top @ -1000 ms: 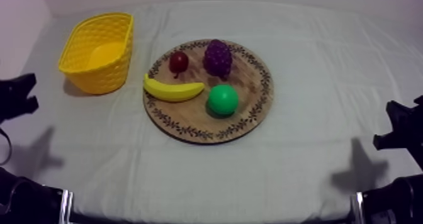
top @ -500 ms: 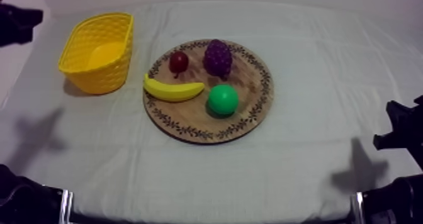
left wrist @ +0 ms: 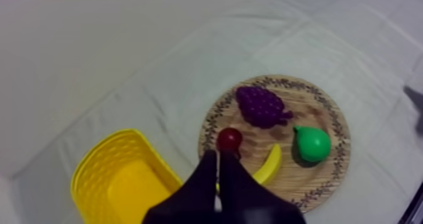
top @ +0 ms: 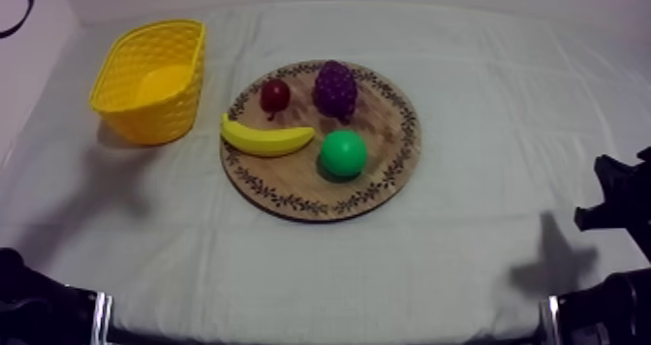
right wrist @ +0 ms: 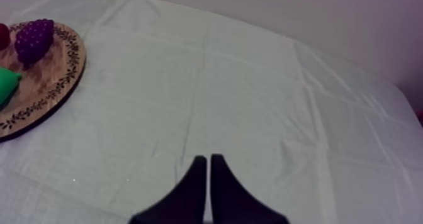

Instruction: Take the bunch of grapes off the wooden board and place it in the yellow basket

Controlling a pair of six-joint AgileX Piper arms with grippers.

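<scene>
One grape bunch [top: 335, 89] on board [top: 291, 181]

No letters, numbers, labels or brand marks readable anywhere; wooden board [top: 392, 126] rim carries a dark leafy vine band, seemingly ornament, not script; yellow basket [top: 160, 116] wall shows moulded weave, unmarked; cloth [top: 504, 97] plain.
</scene>
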